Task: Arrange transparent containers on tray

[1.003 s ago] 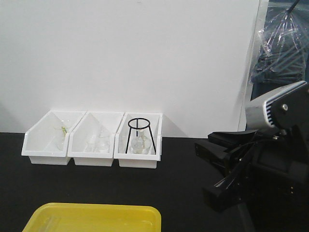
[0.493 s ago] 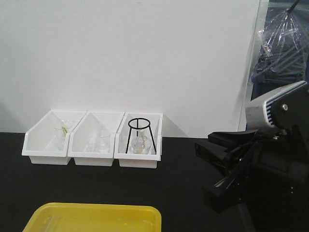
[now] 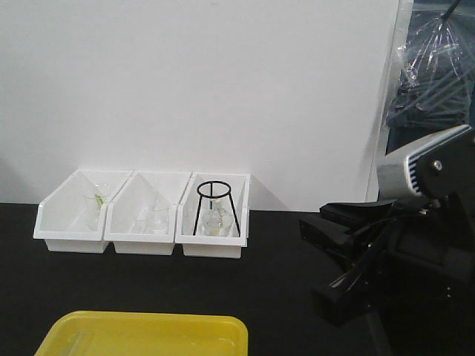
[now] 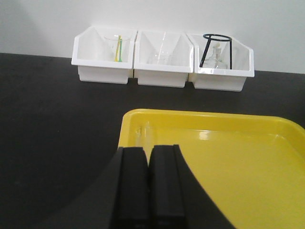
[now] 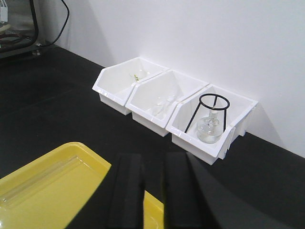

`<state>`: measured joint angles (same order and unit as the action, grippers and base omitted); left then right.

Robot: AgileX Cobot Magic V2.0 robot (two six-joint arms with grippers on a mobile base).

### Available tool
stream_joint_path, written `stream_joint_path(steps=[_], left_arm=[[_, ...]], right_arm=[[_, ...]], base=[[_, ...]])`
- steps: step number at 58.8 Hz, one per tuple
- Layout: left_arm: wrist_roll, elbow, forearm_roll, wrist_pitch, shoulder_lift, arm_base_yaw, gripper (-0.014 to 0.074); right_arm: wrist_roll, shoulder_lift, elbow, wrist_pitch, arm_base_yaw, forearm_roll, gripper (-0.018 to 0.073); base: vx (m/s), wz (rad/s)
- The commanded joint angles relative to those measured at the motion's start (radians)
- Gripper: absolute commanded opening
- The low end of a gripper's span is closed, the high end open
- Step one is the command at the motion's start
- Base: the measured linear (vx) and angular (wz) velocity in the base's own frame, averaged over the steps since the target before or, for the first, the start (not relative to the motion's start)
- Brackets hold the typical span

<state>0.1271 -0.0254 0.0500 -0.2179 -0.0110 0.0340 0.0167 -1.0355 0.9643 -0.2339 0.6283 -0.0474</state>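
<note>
The yellow tray (image 4: 228, 162) lies on the black table in front of my left gripper (image 4: 149, 160), which is shut with nothing between its fingers and hovers over the tray's near left part. Clear test tubes (image 4: 143, 134) lie flat in the tray's far left corner. In the right wrist view the same tubes (image 5: 35, 183) lie along the tray (image 5: 62, 191). My right gripper (image 5: 153, 186) hangs to the right of the tray, open by a narrow gap and empty. The front view shows the tray (image 3: 148, 335) at the bottom edge.
Three white bins (image 3: 141, 215) stand in a row against the white wall. The right one holds a black tripod stand (image 3: 214, 206) over a glass flask; the others hold glassware. My right arm (image 3: 401, 252) fills the right side of the front view.
</note>
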Motion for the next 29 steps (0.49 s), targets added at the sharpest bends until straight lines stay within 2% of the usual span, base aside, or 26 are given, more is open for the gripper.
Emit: stream_joint_path(steps=[1, 29], left_arm=[[0.011, -0.032, 0.011, 0.064, -0.010, -0.002, 0.0002], [0.011, -0.032, 0.012, 0.063, -0.010, -0.002, 0.0002]], right_arm=[[0.002, 0.019, 0.031, 0.080, -0.001, -0.012, 0.0211], [0.002, 0.019, 0.020, 0.081, -0.001, -0.012, 0.0211]], base=[[0.00, 0.00], [0.00, 0.00]])
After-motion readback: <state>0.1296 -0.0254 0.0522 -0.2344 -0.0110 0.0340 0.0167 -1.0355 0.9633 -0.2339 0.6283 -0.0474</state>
